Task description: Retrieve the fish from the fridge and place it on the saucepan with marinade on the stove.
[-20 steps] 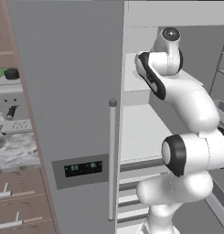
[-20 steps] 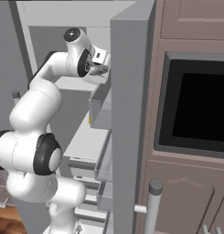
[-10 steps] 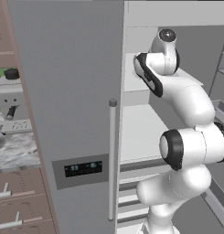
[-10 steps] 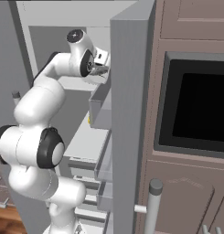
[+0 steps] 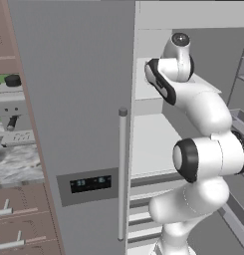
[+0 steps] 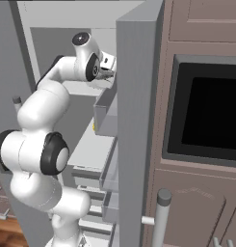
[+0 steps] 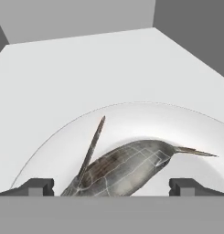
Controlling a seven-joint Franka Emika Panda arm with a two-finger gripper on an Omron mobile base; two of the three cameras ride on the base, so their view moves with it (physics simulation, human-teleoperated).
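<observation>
In the hand view the fish [image 7: 127, 167], slim and dark grey with a thin tail, lies on a pale round plate [image 7: 145, 116] on a white shelf inside the fridge [image 5: 78, 99]. My gripper [image 7: 112, 187] is open just above it. The dark fingertips [image 7: 38, 186] stand wide apart on either side of the fish's body and do not touch it. My arm reaches onto the upper shelf past the open right door [image 6: 136, 120]. The saucepan with marinade and the stove are out of view.
The fridge's left door is closed, with its bar handle [image 5: 122, 174] and dark dispenser panel [image 5: 91, 184]. Door bins [image 6: 106, 113] hang close to my hand. A black wall oven [image 6: 206, 111] sits in brown cabinets on the right. A marble counter [image 5: 14, 164] lies left.
My hand has edged slightly lower and deeper over the shelf. The jaws have stayed open.
</observation>
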